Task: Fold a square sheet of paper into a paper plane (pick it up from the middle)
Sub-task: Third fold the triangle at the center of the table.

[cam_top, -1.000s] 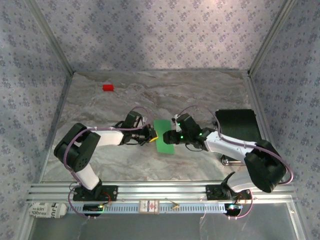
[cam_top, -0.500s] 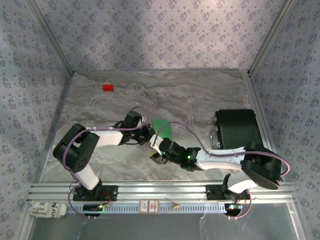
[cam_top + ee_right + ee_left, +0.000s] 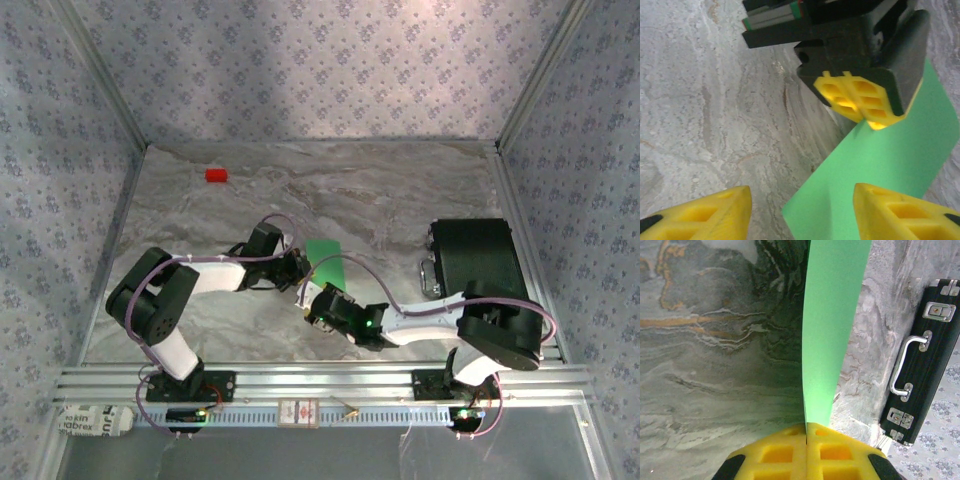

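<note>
Grey-brown marbled worktop (image 3: 400, 190), matte. Three walls (image 3: 320, 60) in pale blue-grey floral wallpaper. Metal corner posts (image 3: 100, 75) slanting up from back corners. Aluminium rail (image 3: 330, 380) along near edge. Brighter light patch on back wall.

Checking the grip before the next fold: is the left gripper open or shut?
Shut. The left gripper has its yellow pads pressed together, pinching the edge of the green paper.

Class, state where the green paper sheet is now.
Top view: the green sheet is near the centre of the table, its edge pinched by the left gripper, the open right gripper close beside it.
</note>
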